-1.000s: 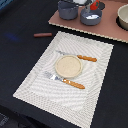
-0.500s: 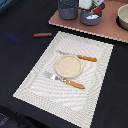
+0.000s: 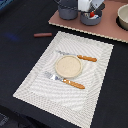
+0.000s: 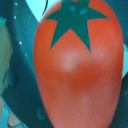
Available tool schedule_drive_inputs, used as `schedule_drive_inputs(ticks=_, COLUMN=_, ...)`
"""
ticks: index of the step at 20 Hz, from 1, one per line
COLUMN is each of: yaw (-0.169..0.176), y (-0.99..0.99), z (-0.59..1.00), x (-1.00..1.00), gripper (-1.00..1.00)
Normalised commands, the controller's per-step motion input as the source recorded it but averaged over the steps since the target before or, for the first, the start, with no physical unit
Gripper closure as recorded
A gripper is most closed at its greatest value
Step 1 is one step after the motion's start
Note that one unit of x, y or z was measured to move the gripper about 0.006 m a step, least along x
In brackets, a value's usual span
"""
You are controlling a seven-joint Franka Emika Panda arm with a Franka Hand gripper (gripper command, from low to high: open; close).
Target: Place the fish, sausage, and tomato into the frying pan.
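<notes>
My gripper (image 3: 92, 10) hangs over the grey-blue frying pan (image 3: 91, 20) at the back of the exterior view. It has let go of the tomato (image 3: 93, 14), a small red spot in the pan. In the wrist view the tomato (image 4: 77, 65) fills the picture, glossy red-orange with a dark green star stem, and the pan's dark inside (image 4: 22, 75) shows around it. My fingers are hidden. The reddish-brown sausage (image 3: 43, 35) lies on the dark table toward the exterior view's left, far from the gripper. The fish is in the pan.
A taller dark grey pot (image 3: 67, 10) stands beside the pan on a pinkish board (image 3: 107, 30), and a beige bowl (image 3: 123, 17) at its right end. A striped placemat (image 3: 35, 87) holds a beige plate (image 3: 68, 66), a knife (image 3: 80, 57) and a fork (image 3: 67, 81).
The gripper and the tomato have sunk slightly, and the gripper has let go. Nothing else has moved.
</notes>
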Motion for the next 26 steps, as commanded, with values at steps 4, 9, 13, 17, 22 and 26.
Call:
schedule_drive_inputs(ticks=4, yaw=0.018, y=-0.24, z=0.9, x=-0.25, gripper=-1.0)
schedule_drive_inputs(ticks=9, yaw=0.001, y=-0.66, z=0.94, x=-0.43, gripper=-1.0)
schedule_drive_inputs(ticks=13, yaw=0.0, y=-0.65, z=0.66, x=-0.48, gripper=-1.0)
schedule_drive_inputs(ticks=17, yaw=0.0, y=-0.53, z=0.11, x=-0.68, gripper=-1.0)
schedule_drive_inputs(ticks=22, yaw=0.0, y=-0.53, z=-0.04, x=-0.75, gripper=-1.0)
schedule_drive_inputs(ticks=26, yaw=0.0, y=-0.54, z=-0.15, x=-0.75, gripper=-1.0)
